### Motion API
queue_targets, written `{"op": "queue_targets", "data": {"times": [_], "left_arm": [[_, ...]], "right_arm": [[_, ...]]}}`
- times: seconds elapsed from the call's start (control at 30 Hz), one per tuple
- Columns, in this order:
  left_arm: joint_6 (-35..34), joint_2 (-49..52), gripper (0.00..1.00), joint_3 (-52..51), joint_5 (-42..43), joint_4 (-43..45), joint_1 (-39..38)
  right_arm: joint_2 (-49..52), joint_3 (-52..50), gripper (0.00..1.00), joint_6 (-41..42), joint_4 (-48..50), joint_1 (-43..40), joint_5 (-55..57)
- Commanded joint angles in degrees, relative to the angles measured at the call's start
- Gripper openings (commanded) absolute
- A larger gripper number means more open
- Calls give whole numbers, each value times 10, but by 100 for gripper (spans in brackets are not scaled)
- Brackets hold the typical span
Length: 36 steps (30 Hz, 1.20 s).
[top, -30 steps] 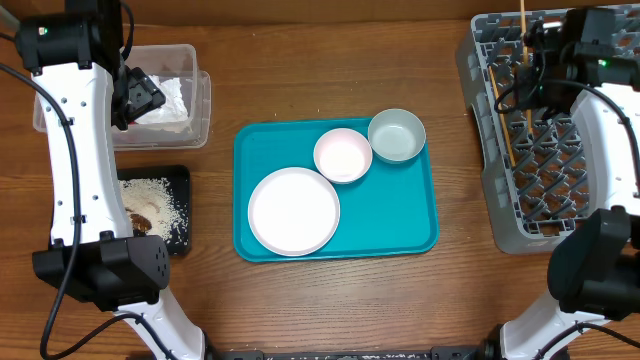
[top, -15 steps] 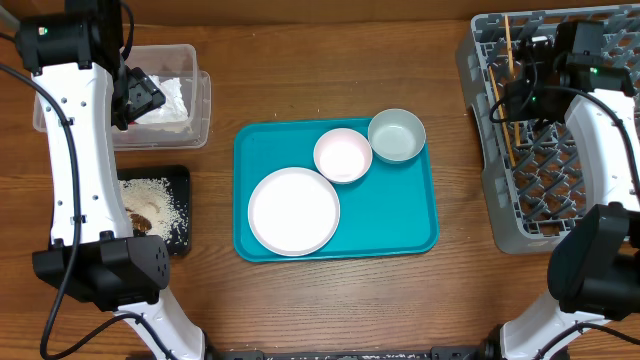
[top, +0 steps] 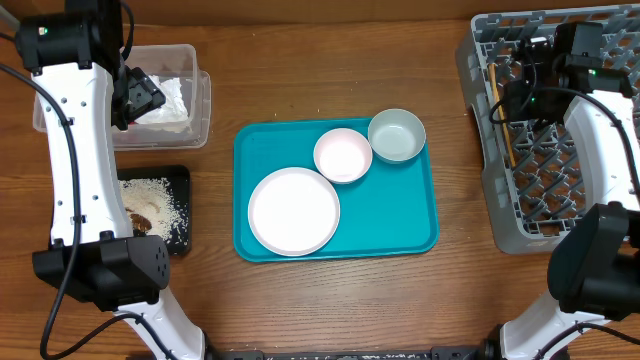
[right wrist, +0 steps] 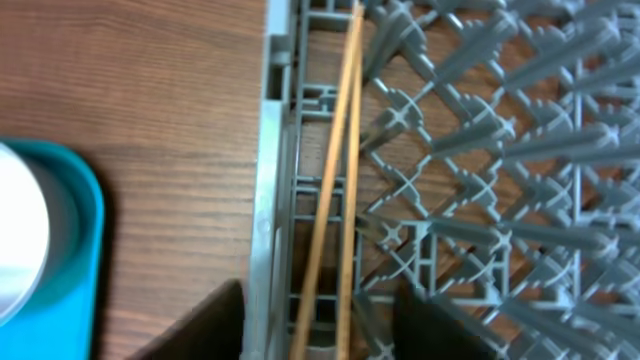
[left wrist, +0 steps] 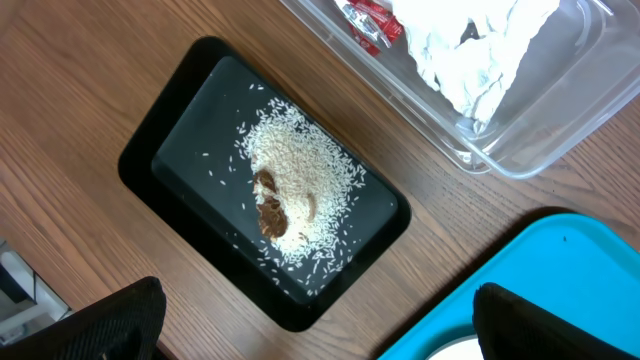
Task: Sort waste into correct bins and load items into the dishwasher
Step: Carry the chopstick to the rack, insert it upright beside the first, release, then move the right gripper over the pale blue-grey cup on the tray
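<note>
A pair of wooden chopsticks (right wrist: 335, 190) lies along the left edge of the grey dish rack (right wrist: 480, 130), also seen from above as chopsticks (top: 499, 115) in the rack (top: 560, 195). My right gripper (right wrist: 320, 335) hangs over them, open, with a gap on each side. The white plate (top: 293, 210), pinkish bowl (top: 343, 155) and grey-green bowl (top: 397, 135) sit on the teal tray (top: 400, 225). My left gripper (left wrist: 320, 330) hovers open and empty above the black tray (left wrist: 180, 130), which holds rice and brown scraps (left wrist: 285, 190). White napkins (left wrist: 470, 50) and a red wrapper (left wrist: 368, 18) lie in the clear tub (left wrist: 560, 120).
The clear tub (top: 200, 110) stands at the back left, the black tray (top: 180, 185) in front of it. The teal tray fills the middle, and the rack runs along the right edge. The left arm (top: 75, 150) stretches over the left side.
My right gripper has opened and let go of one chopstick. It has dropped beside the other, which already lay along the rack's left edge. The left arm has not moved.
</note>
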Motion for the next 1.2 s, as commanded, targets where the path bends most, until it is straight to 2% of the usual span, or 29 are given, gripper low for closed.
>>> {"op": "queue_targets", "data": {"times": [0.0,0.23,0.4,0.47,0.67,0.73,0.77,0.83,1.07,1.17], "left_arm": [[7,-11,100,10,0,-1,-3],[7,-11,100,10,0,-1,-8],[7,-11,100,10,0,-1,-7],[7,-11,100,10,0,-1,-7],[7,-11,100,10,0,-1,-8],[7,-11,100,10,0,-1,-8],[7,-11,100,10,0,-1,-8],[7,-11,100,10,0,-1,-8],[7,-11,100,10,0,-1,-8],[7,-11,100,10,0,-1,-8]], "right_arm": [[-5,-4,77,6,2,-5,-2],[-7,20,98,99,-22,-5,-8],[-22,74,100,132,-92,-2,-74],[-31,96,100,132,-123,-1,-148],[-43,109,100,132,-176,1,-505],[-43,108,96,133,-173,10,-532],[-43,108,90,137,-172,18,-522],[-43,108,85,183,-172,41,-461],[-39,104,84,401,-165,158,-81],[-32,104,81,442,-155,202,-22]]}}
